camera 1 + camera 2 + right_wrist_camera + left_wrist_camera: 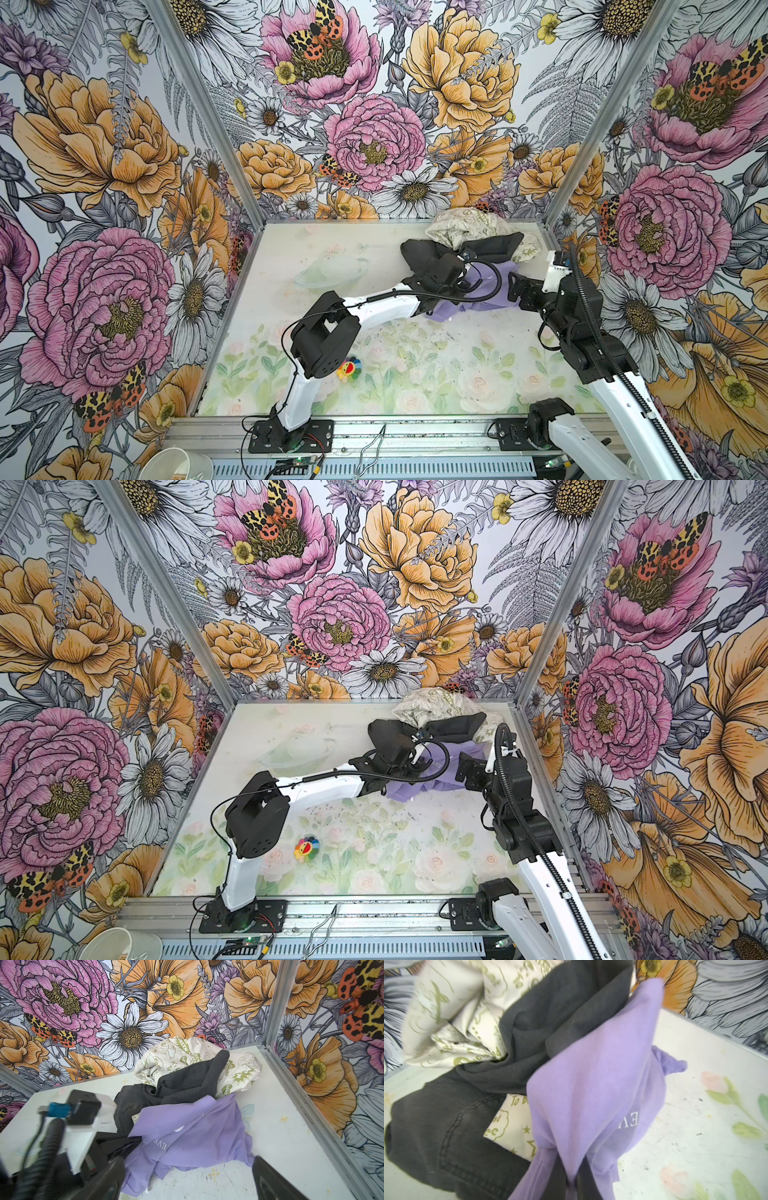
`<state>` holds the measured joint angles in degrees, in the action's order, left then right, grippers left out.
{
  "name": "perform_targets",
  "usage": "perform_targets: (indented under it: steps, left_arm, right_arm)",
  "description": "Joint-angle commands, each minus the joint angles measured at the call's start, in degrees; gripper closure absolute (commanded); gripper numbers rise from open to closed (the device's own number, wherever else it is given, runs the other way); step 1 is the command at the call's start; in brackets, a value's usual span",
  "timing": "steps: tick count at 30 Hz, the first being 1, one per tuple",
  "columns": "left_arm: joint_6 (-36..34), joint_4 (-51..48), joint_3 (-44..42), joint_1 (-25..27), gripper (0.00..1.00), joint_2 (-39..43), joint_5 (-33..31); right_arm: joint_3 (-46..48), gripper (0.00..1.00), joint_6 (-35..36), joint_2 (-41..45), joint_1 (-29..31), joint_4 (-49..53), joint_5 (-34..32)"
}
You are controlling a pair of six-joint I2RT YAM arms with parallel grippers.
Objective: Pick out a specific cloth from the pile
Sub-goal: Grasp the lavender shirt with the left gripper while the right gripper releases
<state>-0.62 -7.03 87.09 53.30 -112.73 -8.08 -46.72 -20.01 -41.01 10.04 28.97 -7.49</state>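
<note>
Left gripper (572,1180) clenched on cloth (591,1084) at pile (187,1080), far right table (280,1126) corner; right gripper (189,1167) released. Step: grasp secured. Next, likely: pull clear.

The pile (469,249) is set in the far right corner of the table (332,249). Within it, the patterned cloth (166,1059) is placed hindmost, against the far edge; the seamed garment (187,1082) is draped over its front and runs leftward. The cloth (197,1136) is laid foremost, overlapping that garment. The left gripper (134,1139) is found at the cloth's left side, the right gripper (515,286) just beside its right. A flower toy (348,368) is left toward the near edge, well apart.
</note>
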Motion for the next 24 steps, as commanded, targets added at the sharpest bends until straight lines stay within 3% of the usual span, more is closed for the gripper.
perform_targets:
  steps: [1,10,24]
  left_arm:
    - [-1.3,4.1,-1.7,0.2,1.00,7.8,0.8]
    - [-3.4,3.2,-3.4,-0.3,1.00,21.7,1.1]
    - [-6.6,-10.1,1.0,-3.7,1.00,35.5,-1.0]
  right_arm:
    - [0.6,0.04,0.6,1.0,-0.5,-0.1,0.9]
    - [0.8,0.04,0.8,2.5,-0.8,0.1,1.1]
    - [0.4,0.05,0.4,3.4,-0.9,0.3,1.9]
